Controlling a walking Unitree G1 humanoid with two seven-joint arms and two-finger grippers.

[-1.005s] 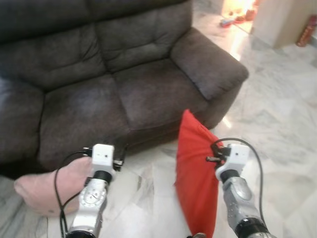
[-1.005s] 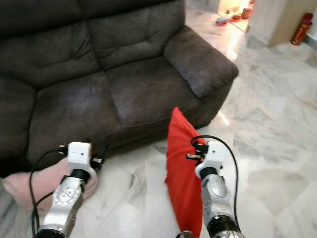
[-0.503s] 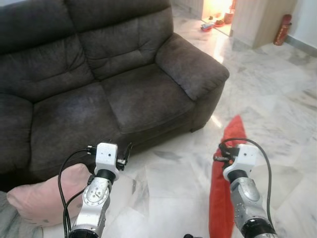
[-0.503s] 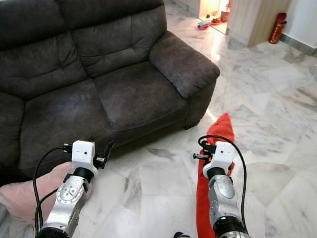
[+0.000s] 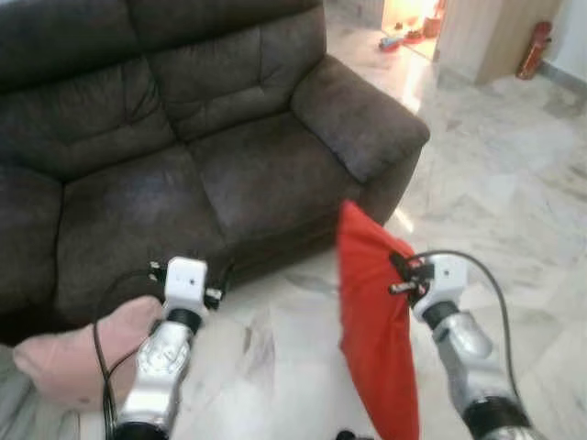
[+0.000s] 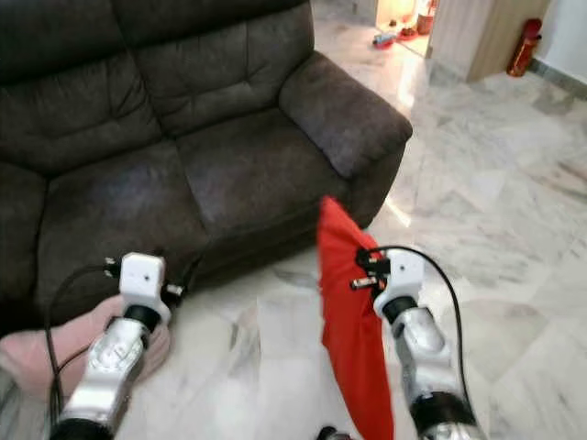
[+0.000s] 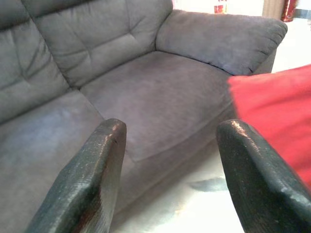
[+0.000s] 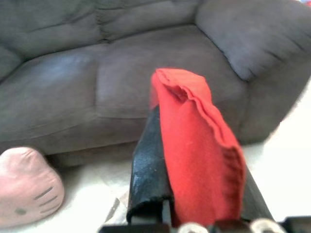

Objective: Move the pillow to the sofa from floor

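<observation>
I see a dark grey two-seat sofa (image 5: 211, 137) ahead on the marble floor (image 5: 514, 183). My right pincer (image 5: 396, 275) holds a red pillow (image 5: 374, 321) upright in front of the sofa's right seat edge, its top corner short of the sofa front and the rest hanging down. My left arm reaches forward beside a pink cushion (image 5: 73, 353) lying on the floor near the sofa's left front. A red fire extinguisher (image 5: 535, 48) stands far right.

A pale pink cat-face cushion (image 5: 69, 357) lies on the white marble floor (image 5: 514, 174) at eight o'clock. A red fire extinguisher (image 5: 535, 49) stands at two o'clock.
</observation>
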